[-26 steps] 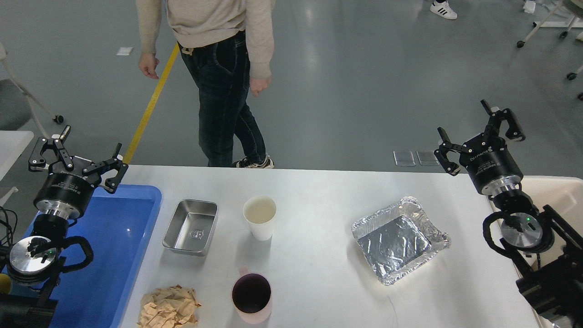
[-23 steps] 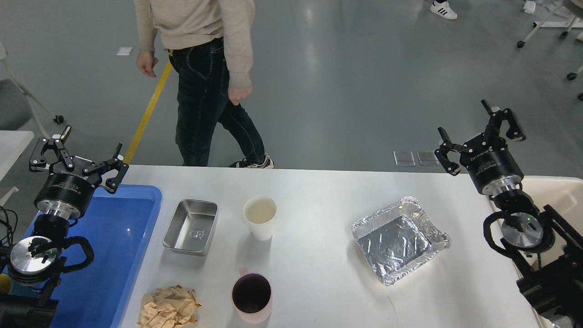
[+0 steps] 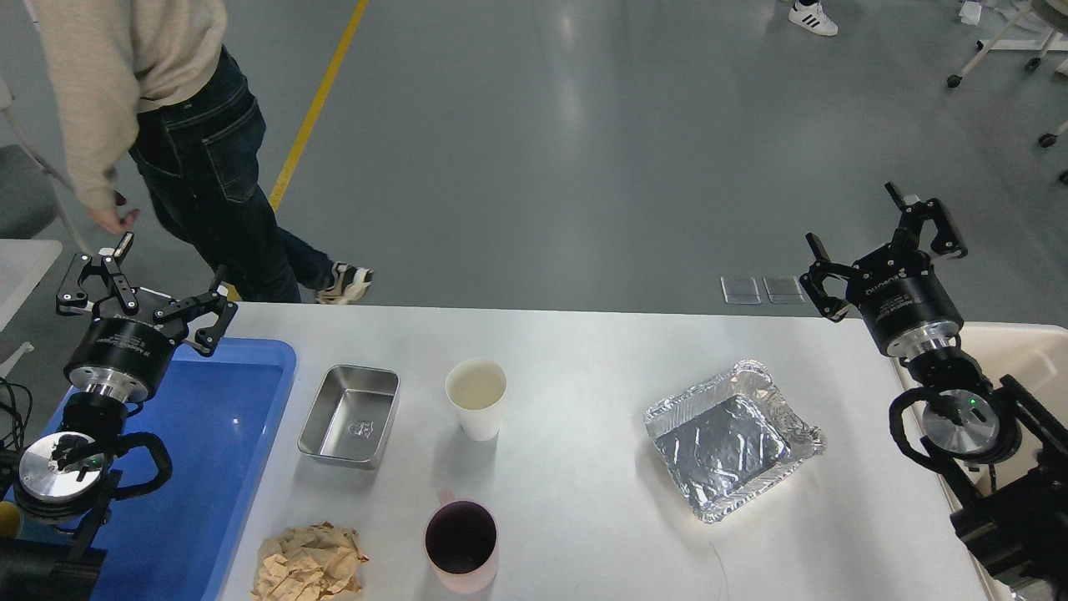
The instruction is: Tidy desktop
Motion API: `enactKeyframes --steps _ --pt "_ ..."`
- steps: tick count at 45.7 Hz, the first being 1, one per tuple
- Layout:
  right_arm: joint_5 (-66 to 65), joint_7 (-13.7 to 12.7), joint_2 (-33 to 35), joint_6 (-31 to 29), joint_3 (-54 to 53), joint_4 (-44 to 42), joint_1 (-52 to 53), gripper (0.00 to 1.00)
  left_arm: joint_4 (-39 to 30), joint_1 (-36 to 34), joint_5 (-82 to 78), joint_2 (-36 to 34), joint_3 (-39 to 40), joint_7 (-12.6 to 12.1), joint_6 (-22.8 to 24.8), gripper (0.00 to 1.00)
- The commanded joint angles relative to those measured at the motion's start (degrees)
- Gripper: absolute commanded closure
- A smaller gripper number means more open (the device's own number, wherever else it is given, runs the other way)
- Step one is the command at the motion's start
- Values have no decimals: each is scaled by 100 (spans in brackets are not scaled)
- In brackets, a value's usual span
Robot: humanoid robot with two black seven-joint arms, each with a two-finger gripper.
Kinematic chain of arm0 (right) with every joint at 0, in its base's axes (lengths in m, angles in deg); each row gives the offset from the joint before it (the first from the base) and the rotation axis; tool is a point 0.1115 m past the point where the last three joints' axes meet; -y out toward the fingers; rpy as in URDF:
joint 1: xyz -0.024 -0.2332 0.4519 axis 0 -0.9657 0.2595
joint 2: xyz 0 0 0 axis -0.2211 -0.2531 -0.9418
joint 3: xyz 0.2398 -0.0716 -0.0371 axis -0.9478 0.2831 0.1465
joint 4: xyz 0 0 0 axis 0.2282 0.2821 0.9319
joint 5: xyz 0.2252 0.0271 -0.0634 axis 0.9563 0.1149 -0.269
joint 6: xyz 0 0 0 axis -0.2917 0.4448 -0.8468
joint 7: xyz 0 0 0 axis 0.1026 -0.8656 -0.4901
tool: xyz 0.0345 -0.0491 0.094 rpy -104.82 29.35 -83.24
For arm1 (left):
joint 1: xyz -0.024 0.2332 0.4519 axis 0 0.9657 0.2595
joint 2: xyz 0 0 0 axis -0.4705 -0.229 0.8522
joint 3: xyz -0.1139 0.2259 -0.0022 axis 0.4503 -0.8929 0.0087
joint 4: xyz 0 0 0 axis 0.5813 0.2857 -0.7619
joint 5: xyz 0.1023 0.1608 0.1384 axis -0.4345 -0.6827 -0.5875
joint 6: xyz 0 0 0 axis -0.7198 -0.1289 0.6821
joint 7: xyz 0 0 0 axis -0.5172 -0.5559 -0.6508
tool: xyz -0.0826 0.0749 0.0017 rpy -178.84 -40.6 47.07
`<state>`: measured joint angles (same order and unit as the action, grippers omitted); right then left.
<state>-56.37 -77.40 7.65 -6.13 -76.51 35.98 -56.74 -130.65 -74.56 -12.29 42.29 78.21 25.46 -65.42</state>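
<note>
desktop [image 3: 584, 401], both grippers wide open

Desktop [image 3: 584, 351] carries steel tin [image 3: 350, 416], paper cup [image 3: 476, 397], foil tray [image 3: 727, 440], mug [image 3: 461, 544], crumpled paper [image 3: 309, 563]

You are seeing the crumpled brown paper [image 3: 309, 563] running off the near edge and the pink mug just short of it. The blue tray [image 3: 219, 434] is partly hiding behind the left arm. The beige bin [image 3: 1022, 359] is showing only a corner at right. The person [image 3: 158, 125] is losing their head to the far edge.
</note>
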Motion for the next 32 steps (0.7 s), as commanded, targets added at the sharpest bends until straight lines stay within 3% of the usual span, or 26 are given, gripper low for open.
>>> enactKeyframes --steps 1,6,10,27,32 --pt "0 0 -9 0 0 9 0 0 18 -47 -39 -99 60 113 83 1" --pt "0 0 -9 0 0 9 9 0 35 -82 -48 -99 25 385 83 1" --pt "0 0 0 0 0 18 9 0 35 -108 -74 -73 -19 404 74 1" --pt "0 0 70 0 0 18 -9 0 -44 -21 -698 -1320 -1029 96 -23 1" --pt "9 0 114 0 0 18 -9 0 -62 -20 -751 -1697 -1451 105 -198 1"
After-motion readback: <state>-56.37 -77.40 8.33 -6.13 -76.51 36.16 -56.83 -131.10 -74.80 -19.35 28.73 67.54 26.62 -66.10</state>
